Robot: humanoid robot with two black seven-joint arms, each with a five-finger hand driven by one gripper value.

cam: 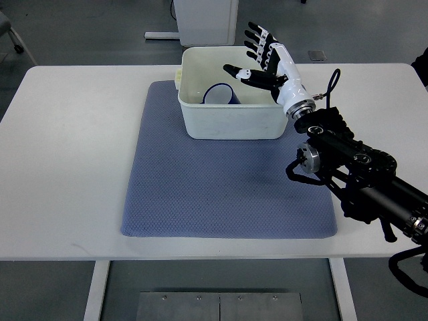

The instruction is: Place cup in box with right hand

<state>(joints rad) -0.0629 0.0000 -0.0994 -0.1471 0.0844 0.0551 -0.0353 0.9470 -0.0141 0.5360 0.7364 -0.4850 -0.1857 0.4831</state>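
A big white table (pixel 67 167) filled most of the view. A blue-grey mat (pixel 221 194) lay flat on its middle. Past the far edge, a white cabinet (pixel 206 20) stood on the grey floor (pixel 87 30). Under the near edge sat a grey metal plate (pixel 219 306).

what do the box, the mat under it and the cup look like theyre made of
Box: probably plastic, cream, smooth thin walls with a soft sheen.
Mat: looks like fabric or foam, blue-grey, matte, with a fine dimpled weave.
Cup: dark blue outside, white inside; smooth, perhaps ceramic or plastic, too little shows to tell.
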